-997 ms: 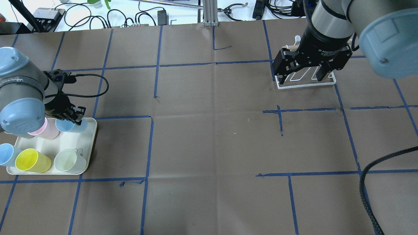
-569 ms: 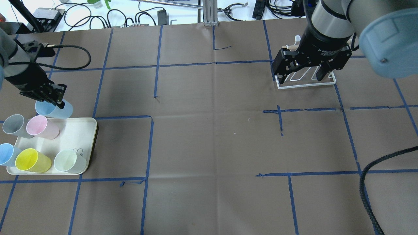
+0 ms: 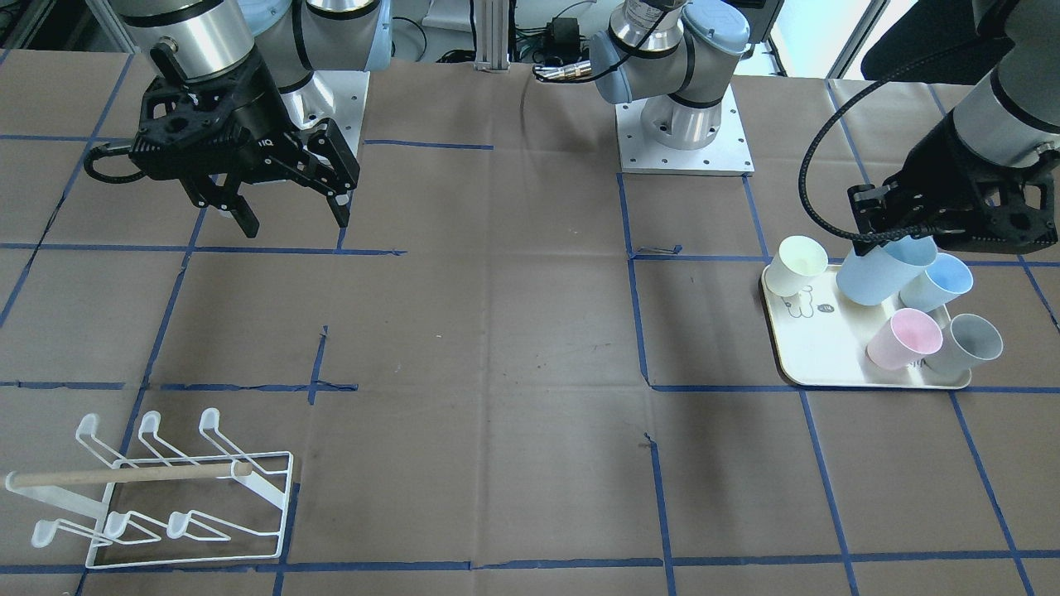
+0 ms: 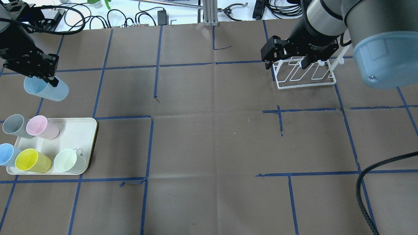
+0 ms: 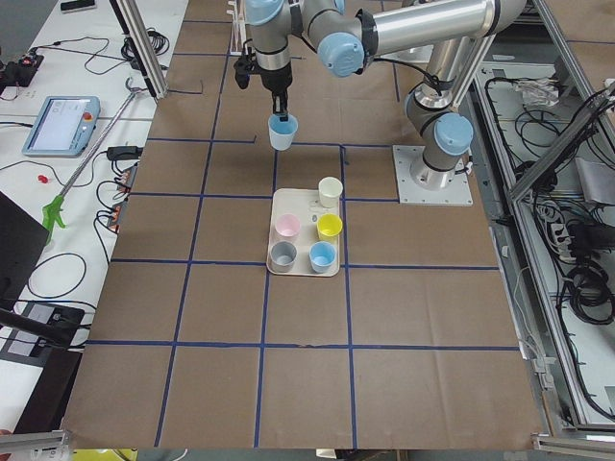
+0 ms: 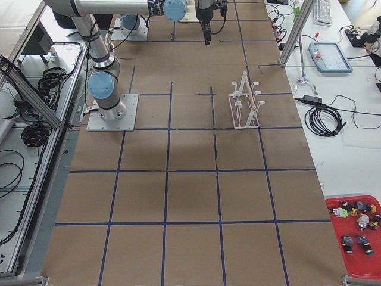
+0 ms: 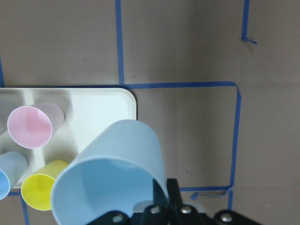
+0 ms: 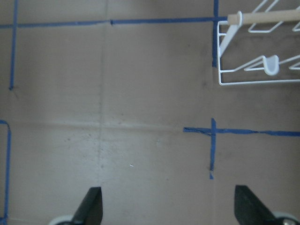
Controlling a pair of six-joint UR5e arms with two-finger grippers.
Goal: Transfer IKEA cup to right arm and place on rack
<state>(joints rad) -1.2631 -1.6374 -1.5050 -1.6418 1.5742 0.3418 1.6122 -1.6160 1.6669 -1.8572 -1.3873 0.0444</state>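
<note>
My left gripper (image 4: 49, 78) is shut on the rim of a light blue cup (image 4: 45, 89) and holds it tilted in the air, above the far part of the cream tray (image 4: 75, 133). The cup also shows in the front view (image 3: 882, 269), the left wrist view (image 7: 110, 173) and the left side view (image 5: 282, 132). My right gripper (image 4: 286, 62) is open and empty. It hovers short of the white wire rack (image 4: 307, 76). The rack with its wooden dowel (image 3: 124, 475) holds no cups. The rack's corner shows in the right wrist view (image 8: 267, 18).
The tray (image 3: 820, 348) holds a grey cup (image 4: 14, 125), a pink cup (image 4: 40, 127), a blue cup (image 4: 6, 154), a yellow cup (image 4: 31, 160) and a pale green cup (image 4: 68, 160). Brown paper with blue tape lines covers the table. A ribbed black hose (image 4: 367, 182) hangs at the right.
My left gripper has lifted the light blue cup off the tray and raised it high above the tray's far part. My right gripper has shifted left and farther out toward the rack.
</note>
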